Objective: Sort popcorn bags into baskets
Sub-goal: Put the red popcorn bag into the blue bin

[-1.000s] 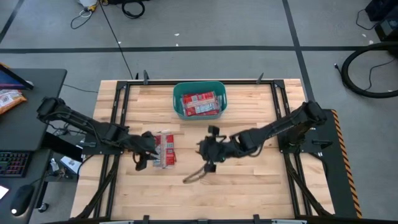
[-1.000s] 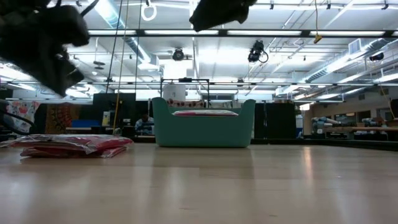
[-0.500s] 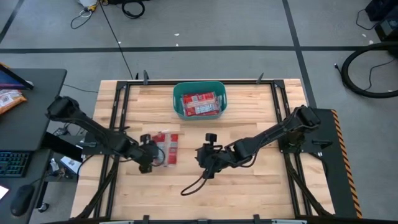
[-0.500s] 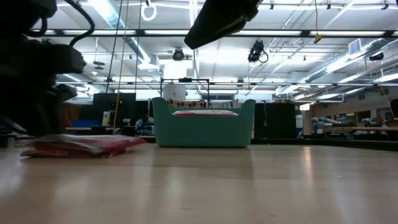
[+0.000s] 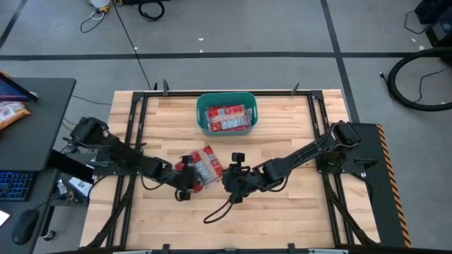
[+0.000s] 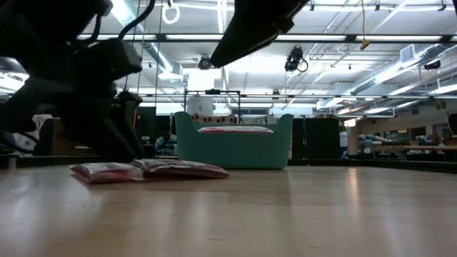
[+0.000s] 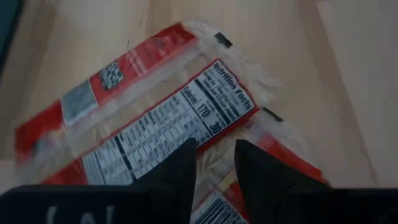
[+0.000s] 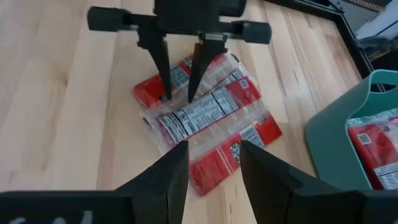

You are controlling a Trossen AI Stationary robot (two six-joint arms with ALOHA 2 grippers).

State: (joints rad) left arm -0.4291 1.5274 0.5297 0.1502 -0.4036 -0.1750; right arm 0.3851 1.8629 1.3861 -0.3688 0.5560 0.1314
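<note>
Two red popcorn bags (image 8: 205,124) lie overlapping flat on the table, left of centre (image 5: 205,164), and show low in the low view (image 6: 150,170). My left gripper (image 8: 178,94) stands over their left end, pointing down with a narrow gap between its fingers (image 7: 214,149). My right gripper (image 8: 211,155) is open and hovers just right of the pile (image 5: 229,180), touching nothing. The teal tub (image 5: 201,116) sits at the far middle with more red packets (image 5: 227,117) inside. My left gripper comes from above, pointing down, with both fingertips (image 8: 165,96) on the top packet's left end (image 8: 180,81). The packet lies flat on the other and on the table. I cannot tell whether any film is pinched between the tips.
A dark cable (image 5: 219,207) hangs from my right gripper. A black frame (image 5: 134,120) lines the table's edges. Bare wood lies to the right and near side (image 5: 296,204). A desk with a keyboard (image 5: 18,185) stands left of the table.
My left gripper has moved toward the table's right edge and down. The pile of packets has slid right along the table with it, turned about and fanned out. My right gripper has shifted a little toward the near edge.
</note>
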